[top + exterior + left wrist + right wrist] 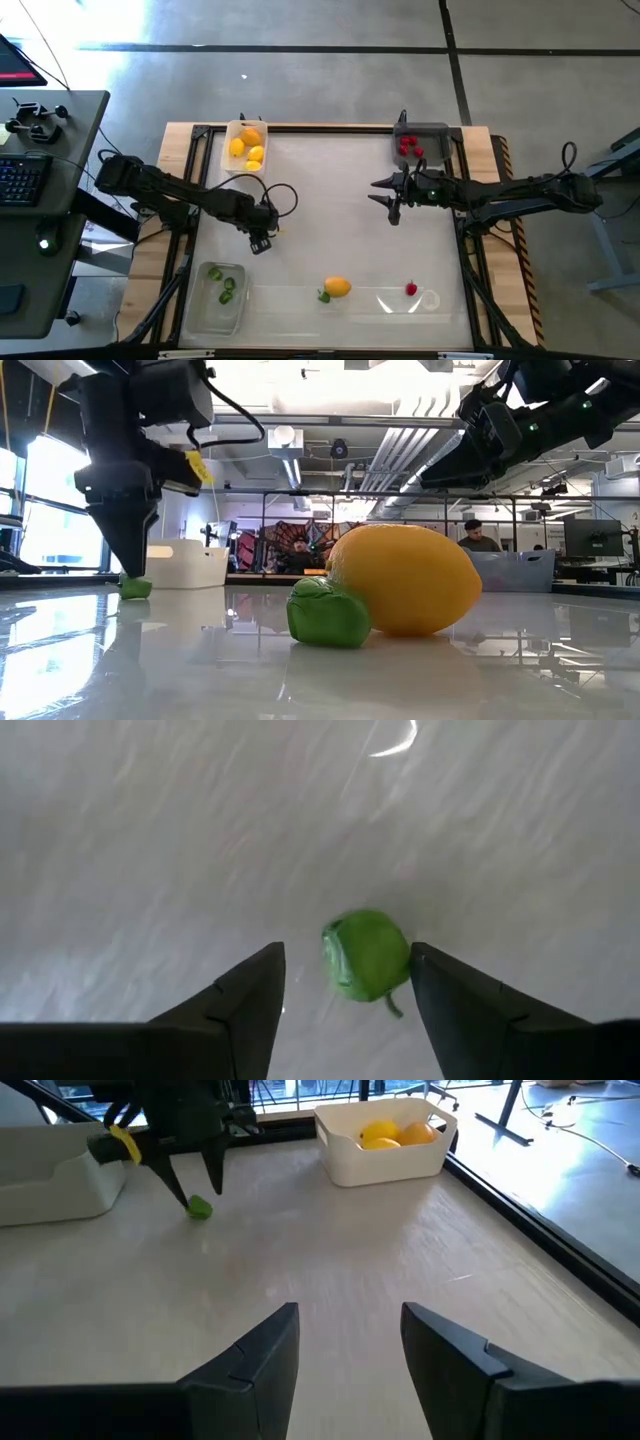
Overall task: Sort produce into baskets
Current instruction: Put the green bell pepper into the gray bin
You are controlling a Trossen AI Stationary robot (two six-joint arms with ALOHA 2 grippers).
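The left end effector (345, 982) hangs spread over a small green fruit piece (366, 956) on the desk (330, 220), apparently not gripping it. The right end effector (348, 1342) hovers parted and empty near the dark grey tray (421, 146).

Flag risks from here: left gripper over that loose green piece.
1. The green piece lies nearer one finger of the open left gripper; closing could nudge it away, since it looks round.
2. The clear tray with other green pieces is a short way off; it may drop in transit.
3. The right gripper hovers mid-table, near possible paths.

Bright; glare streaks the table (330, 200)
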